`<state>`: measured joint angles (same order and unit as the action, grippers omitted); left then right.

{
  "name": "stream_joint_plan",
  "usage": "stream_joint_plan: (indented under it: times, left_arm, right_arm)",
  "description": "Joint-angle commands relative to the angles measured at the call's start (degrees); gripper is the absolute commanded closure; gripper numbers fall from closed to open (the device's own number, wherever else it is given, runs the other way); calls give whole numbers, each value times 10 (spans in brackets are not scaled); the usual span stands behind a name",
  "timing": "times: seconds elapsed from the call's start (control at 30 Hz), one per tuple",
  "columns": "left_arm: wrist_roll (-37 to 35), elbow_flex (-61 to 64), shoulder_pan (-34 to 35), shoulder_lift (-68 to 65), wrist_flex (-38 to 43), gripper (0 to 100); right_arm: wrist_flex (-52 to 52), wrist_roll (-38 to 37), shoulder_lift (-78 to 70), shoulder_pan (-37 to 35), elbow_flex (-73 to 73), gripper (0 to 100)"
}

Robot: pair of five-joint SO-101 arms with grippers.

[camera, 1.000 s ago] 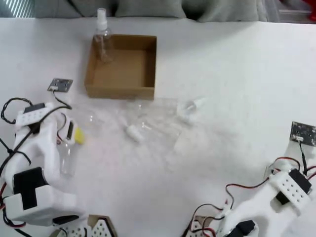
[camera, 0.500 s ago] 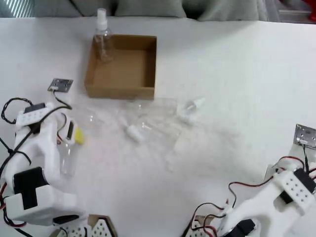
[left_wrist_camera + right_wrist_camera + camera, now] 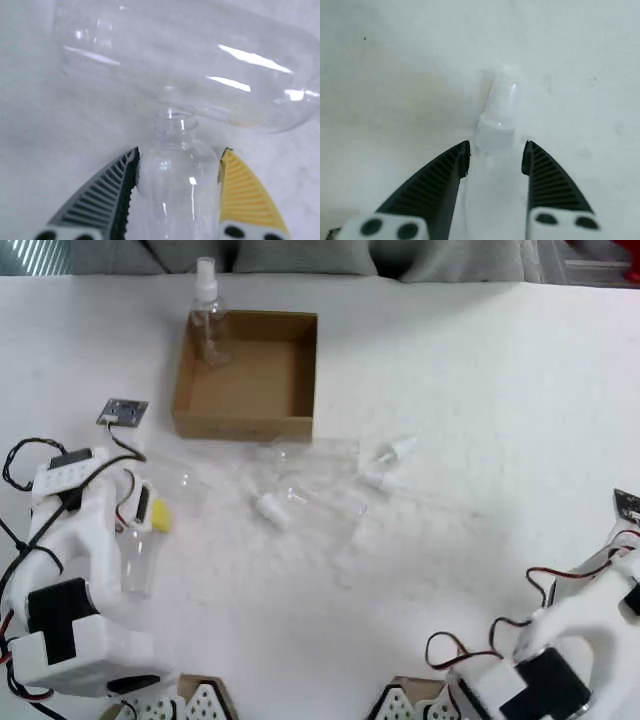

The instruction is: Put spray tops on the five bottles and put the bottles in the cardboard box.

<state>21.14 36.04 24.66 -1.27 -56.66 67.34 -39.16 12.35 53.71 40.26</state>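
Capping step, I reckon: left pincer [image 3: 178, 152] clamps an open-necked clear bottle [image 3: 175, 200] between its jaws, right pincer [image 3: 496, 145] is open around a spray top [image 3: 500, 110], so next: grip it, then line top over neck.

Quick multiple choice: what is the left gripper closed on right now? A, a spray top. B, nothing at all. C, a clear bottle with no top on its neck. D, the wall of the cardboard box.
C: in the left wrist view the left gripper has its fingers pressed against both sides of a clear bottle whose open neck carries no spray top.
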Motion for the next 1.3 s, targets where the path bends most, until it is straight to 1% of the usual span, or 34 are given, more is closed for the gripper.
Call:
stream_joint_plan:
  times: [0.0, 0.13, 0.4, 0.53, 0.77, 0.9, 1.1, 1.27]
  left_arm:
    - [4, -15, 4, 0, -7, 804]
    - [4, -15, 4, 0, -7, 804]
    - [4, -15, 4, 0, -7, 804]
    - [4, -15, 4, 0, -7, 804]
    - [4, -15, 4, 0, -7, 804]
    - [4, -15, 5, 0, -7, 804]
    - [4, -15, 5, 0, -7, 804]
    - [4, -15, 5, 0, -7, 804]
  right_arm:
    - [-36, -11, -29, 9, -25, 850]
    - [-60, -10, -54, 8, -26, 850]
    - [-61, -11, -64, 7, -27, 850]
    - [-87, -9, -64, 7, -26, 850]
    - [-86, -9, -65, 7, -23, 850]
    - [-90, -12, -65, -4, 2, 850]
    - [-137, -9, -65, -9, 29, 851]
    - [-137, -9, -65, -8, 30, 851]
